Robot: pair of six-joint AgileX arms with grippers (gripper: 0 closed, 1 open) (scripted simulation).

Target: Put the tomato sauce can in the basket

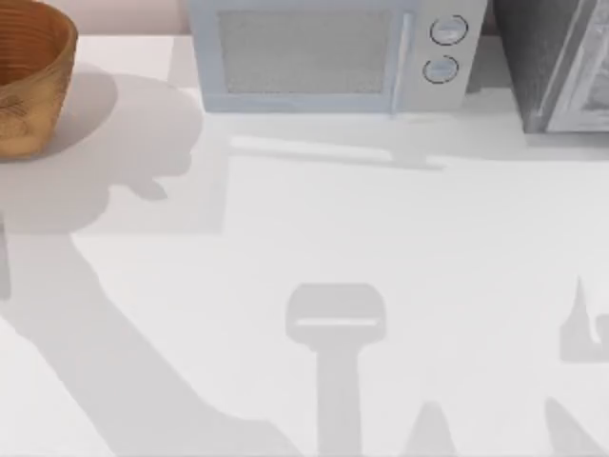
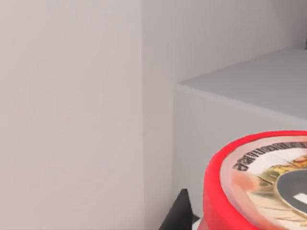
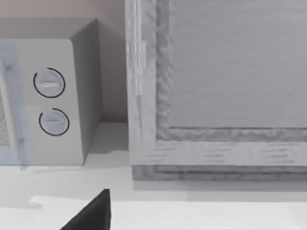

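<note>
The can (image 2: 259, 187) is apparently being held by the left gripper, grip unclear, for carrying to the basket (image 1: 29, 76) left of the microwave (image 1: 324, 57).

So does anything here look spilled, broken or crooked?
Nothing looks spilled or damaged. The tan woven basket sits upright at the table's far left corner, the pale microwave square against the back wall, and the small red tomato sauce can appears close to the left wrist camera.

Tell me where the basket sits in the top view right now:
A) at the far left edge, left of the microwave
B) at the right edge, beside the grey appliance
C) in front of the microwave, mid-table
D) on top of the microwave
A: the basket stands at the top view's far left edge, with the microwave off to its right.
</note>
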